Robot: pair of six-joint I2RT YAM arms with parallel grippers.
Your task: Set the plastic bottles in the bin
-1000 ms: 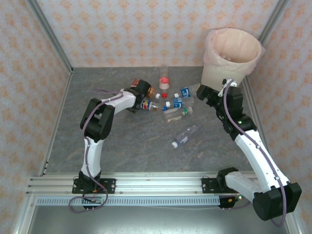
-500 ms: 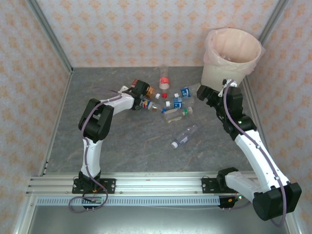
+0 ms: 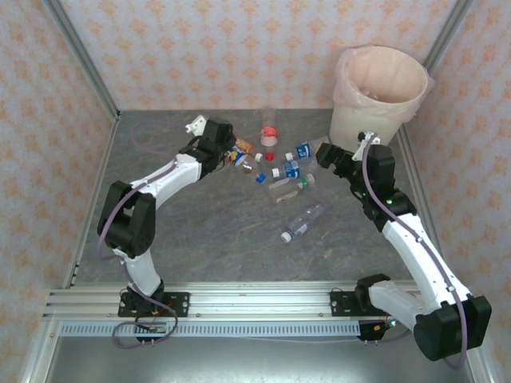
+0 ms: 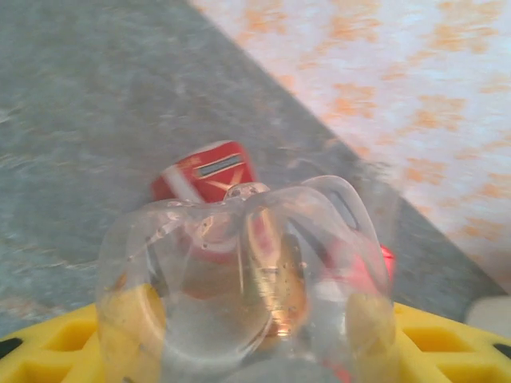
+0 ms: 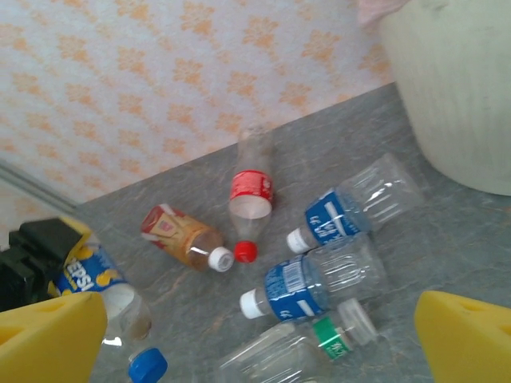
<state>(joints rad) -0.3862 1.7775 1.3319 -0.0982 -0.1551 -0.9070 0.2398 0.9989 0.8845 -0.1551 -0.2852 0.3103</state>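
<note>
My left gripper (image 3: 227,150) is shut on a clear plastic bottle (image 3: 236,157) with a blue Pepsi label (image 5: 86,275). Its dented base (image 4: 247,279) sits between my yellow fingers (image 4: 48,351). More plastic bottles lie on the grey table: a red-labelled one (image 3: 269,128), a brown one (image 3: 244,147), two blue-labelled ones (image 5: 351,209) (image 5: 311,283), a green-labelled one (image 5: 303,351), and a lone clear one (image 3: 303,222). My right gripper (image 3: 322,152) hangs open over the pile's right side, its yellow fingers (image 5: 463,335) holding nothing. The bin (image 3: 382,56), cream with a pink liner, stands at the far right.
Patterned walls close in the table at the back and both sides. A metal rail (image 3: 263,307) with both arm bases runs along the near edge. The bin's wall (image 5: 455,88) is close beside my right gripper. Bare table lies in front of the pile.
My left gripper has closed tighter on the Pepsi bottle and lifted it up off the table, its arm stretching out. The right gripper edged slightly left.
</note>
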